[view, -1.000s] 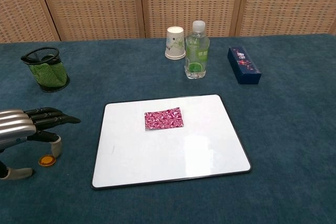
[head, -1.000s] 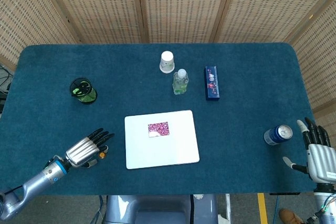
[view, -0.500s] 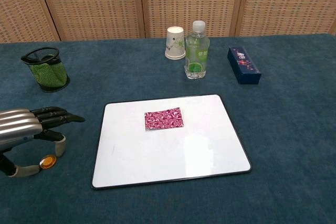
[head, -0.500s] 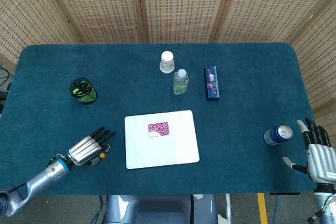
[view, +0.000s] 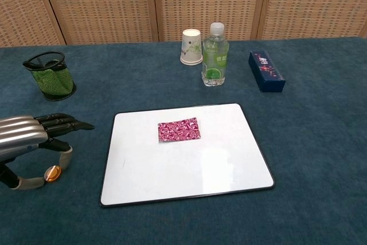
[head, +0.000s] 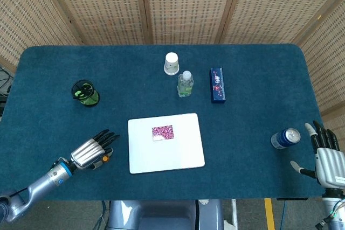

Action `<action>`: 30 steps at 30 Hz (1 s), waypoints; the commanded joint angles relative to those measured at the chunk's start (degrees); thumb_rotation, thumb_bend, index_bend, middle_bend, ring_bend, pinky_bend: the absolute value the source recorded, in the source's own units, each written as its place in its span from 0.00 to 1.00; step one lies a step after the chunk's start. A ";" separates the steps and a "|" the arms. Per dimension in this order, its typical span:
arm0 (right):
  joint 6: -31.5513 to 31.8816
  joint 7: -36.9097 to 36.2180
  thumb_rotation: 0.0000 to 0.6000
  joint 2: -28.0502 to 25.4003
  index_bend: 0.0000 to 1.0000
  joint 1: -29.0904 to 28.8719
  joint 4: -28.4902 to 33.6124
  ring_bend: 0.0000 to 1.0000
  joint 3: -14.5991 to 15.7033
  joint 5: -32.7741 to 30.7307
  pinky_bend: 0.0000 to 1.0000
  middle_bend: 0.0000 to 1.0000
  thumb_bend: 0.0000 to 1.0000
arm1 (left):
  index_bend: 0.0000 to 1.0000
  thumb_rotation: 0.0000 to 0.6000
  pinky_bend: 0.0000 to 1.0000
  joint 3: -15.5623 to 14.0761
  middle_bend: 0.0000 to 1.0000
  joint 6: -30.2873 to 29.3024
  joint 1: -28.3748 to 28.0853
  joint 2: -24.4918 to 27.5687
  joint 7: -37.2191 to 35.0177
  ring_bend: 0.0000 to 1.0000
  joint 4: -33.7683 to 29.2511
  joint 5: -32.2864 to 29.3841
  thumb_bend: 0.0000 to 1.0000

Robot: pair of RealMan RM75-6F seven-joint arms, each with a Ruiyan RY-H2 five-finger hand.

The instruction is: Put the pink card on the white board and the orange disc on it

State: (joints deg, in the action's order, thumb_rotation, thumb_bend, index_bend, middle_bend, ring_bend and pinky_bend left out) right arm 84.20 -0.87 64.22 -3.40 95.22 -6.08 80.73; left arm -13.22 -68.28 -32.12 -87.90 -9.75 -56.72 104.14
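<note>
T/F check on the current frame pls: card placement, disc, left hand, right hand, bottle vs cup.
1. The pink card lies on the white board. True.
2. The orange disc sits on the card. False: it is at the left hand, off the board.
3. The right hand holds the can. False: it is apart from it, fingers spread.
4. The bottle stands beside the paper cup. True.
5. The pen holder lies tipped over. False: it stands upright.

Pink patterned card [view: 179,129] (swirly), white board [view: 229,153], orange disc [view: 52,172]
</note>
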 commanded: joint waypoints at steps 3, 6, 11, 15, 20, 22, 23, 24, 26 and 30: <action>-0.06 0.05 1.00 -0.01 0.05 -0.02 0.06 0.00 0.03 0.00 0.00 0.00 0.00 | 0.62 1.00 0.00 2.37 0.00 0.82 -2.00 1.57 1.51 0.00 -3.05 -1.04 0.33; -0.18 0.05 1.00 -0.04 0.05 -0.07 0.14 0.00 0.02 -0.06 0.00 0.00 0.00 | 0.62 1.00 0.00 4.86 0.00 3.16 -4.45 2.84 3.66 0.00 -6.84 -2.41 0.33; -0.52 -0.07 1.00 -0.13 0.05 -0.16 0.24 0.00 0.02 -0.27 0.00 0.00 0.00 | 0.62 1.00 0.00 10.68 0.00 9.79 -9.65 3.01 8.81 0.00 -12.48 -6.55 0.33; -0.89 -0.32 1.00 -0.28 0.05 -0.31 0.23 0.00 0.04 -0.31 0.00 0.00 0.00 | 0.62 1.00 0.00 17.59 0.00 19.96 -15.63 -1.65 15.67 0.00 -13.72 -14.48 0.33; -1.08 -0.73 1.00 -0.43 0.05 -0.34 -0.08 0.00 0.11 -0.26 0.00 0.00 0.00 | 0.62 1.00 0.00 21.24 0.00 25.18 -19.15 -6.99 22.32 0.00 -12.23 -20.80 0.33; -1.08 -1.08 1.00 -0.48 0.05 -0.30 -0.24 0.00 0.14 -0.25 0.00 0.00 0.00 | 0.62 1.00 0.00 22.32 0.00 26.60 -20.60 -8.99 24.96 0.00 -11.01 -22.80 0.33; -1.09 -1.26 1.00 -0.50 0.05 -0.28 -0.33 0.00 0.14 -0.25 0.00 0.00 0.00 | 0.62 1.00 0.00 22.73 0.00 27.13 -21.13 -9.77 25.88 0.00 -10.61 -23.70 0.33; -1.13 -1.49 1.00 -0.52 0.05 -0.29 -0.44 0.00 0.13 -0.26 0.00 0.00 0.00 | 0.62 1.00 0.00 23.21 0.00 27.76 -21.78 -10.71 26.94 0.00 -10.19 -24.84 0.33; -1.28 -1.93 1.00 -0.57 0.05 -0.32 -0.60 0.00 0.08 -0.37 0.00 0.00 0.00 | 0.62 1.00 0.00 23.76 0.00 28.43 -22.68 -12.04 28.36 0.00 -9.57 -26.10 0.33; -1.69 -2.71 1.00 -0.76 0.05 -0.44 -0.71 0.00 0.06 -0.49 0.00 0.00 0.00 | 0.62 1.00 0.00 24.16 0.00 28.93 -23.83 -14.04 31.53 0.00 -8.44 -28.50 0.33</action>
State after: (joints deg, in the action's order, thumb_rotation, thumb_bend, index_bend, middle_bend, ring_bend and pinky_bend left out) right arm 82.54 -3.56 63.48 -3.81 94.53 -6.02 80.26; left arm 10.61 -39.74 -55.34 -101.14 20.78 -65.79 76.53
